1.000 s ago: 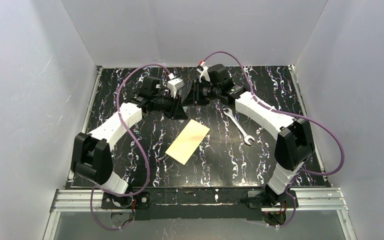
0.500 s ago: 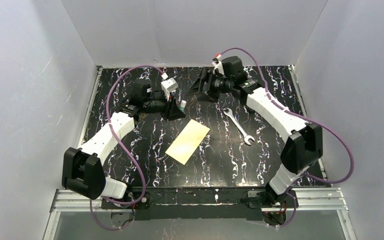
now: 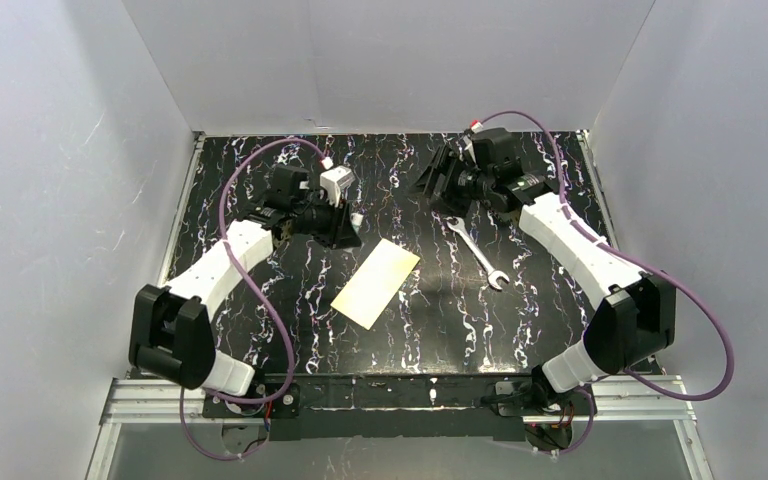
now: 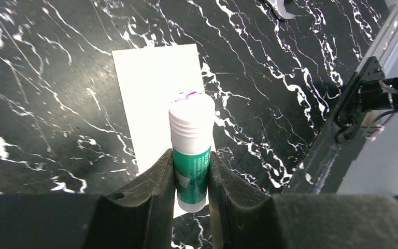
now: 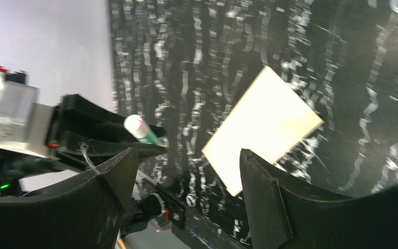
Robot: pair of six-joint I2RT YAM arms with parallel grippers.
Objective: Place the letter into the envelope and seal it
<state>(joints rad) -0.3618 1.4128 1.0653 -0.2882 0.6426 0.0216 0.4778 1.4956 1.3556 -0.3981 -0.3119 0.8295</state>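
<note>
A flat cream-looking envelope (image 3: 375,283) lies slanted in the middle of the black marble table; it shows below the stick in the left wrist view (image 4: 158,98) and between the fingers in the right wrist view (image 5: 261,127). The letter is out of view. My left gripper (image 3: 353,222) (image 4: 190,155) is shut on a green-and-white glue stick (image 4: 192,129) (image 5: 140,128), held in the air just behind the envelope's far end. My right gripper (image 3: 438,180) (image 5: 186,153) hangs open and empty at the back right, well away from the envelope.
A silver wrench (image 3: 478,252) lies on the table right of the envelope, its end just showing in the left wrist view (image 4: 282,5). White walls close in the table on three sides. The arms' mounting rail (image 3: 390,392) runs along the near edge.
The two grippers met at the glue stick a second ago. The right gripper has since opened and drawn back to the right. The left gripper kept the stick and shifted slightly left.
</note>
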